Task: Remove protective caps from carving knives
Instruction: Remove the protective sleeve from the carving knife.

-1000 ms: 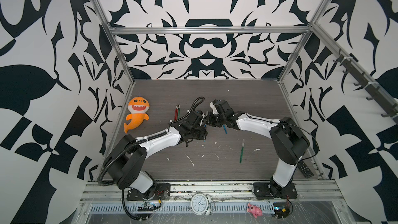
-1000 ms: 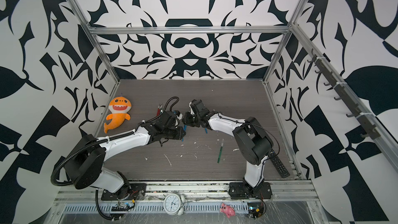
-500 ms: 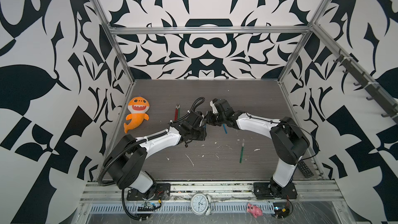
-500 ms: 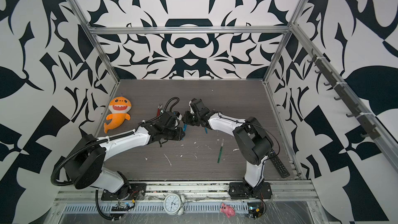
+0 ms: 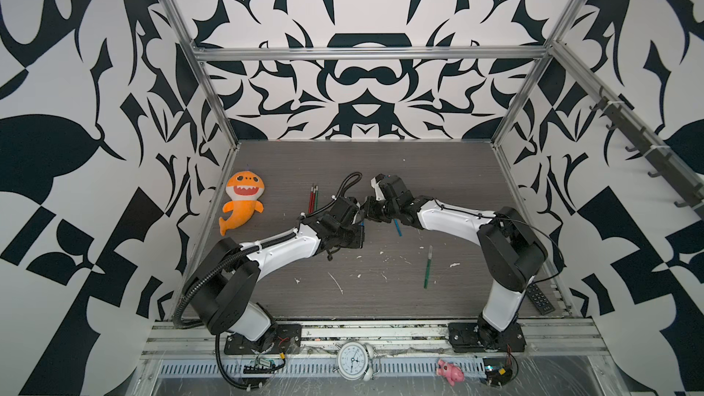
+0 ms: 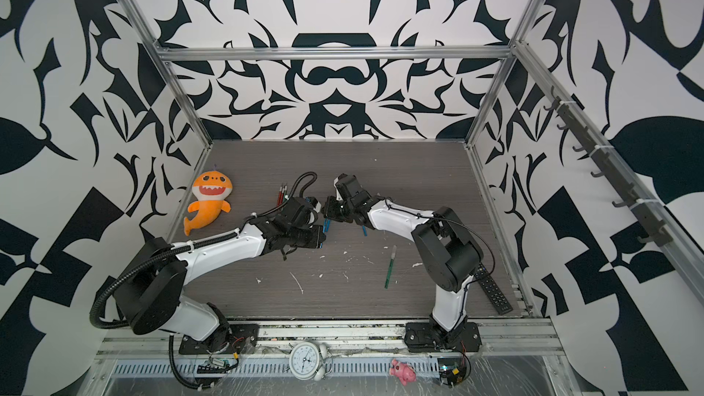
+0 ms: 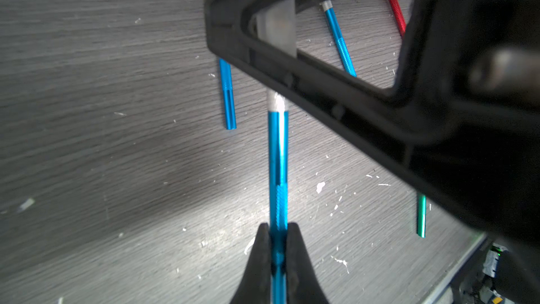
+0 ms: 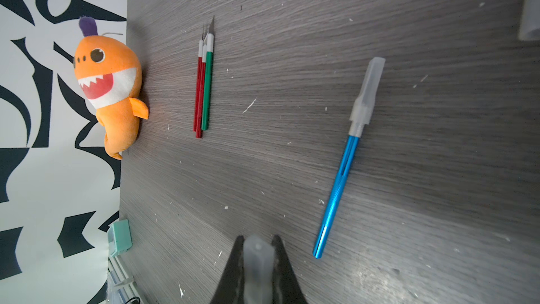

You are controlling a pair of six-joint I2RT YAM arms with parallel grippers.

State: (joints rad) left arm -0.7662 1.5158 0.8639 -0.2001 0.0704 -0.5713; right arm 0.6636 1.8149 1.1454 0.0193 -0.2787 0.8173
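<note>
To the right of the orange shark toy (image 5: 244,200), the left gripper (image 7: 277,226) is closed on a blue carving knife (image 7: 277,156), and the right gripper (image 8: 258,238) pinches the translucent cap (image 8: 258,258) in line with its tip.

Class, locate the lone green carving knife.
In both top views the green knife lies alone right of centre, beside the right arm, towards the front.
</note>
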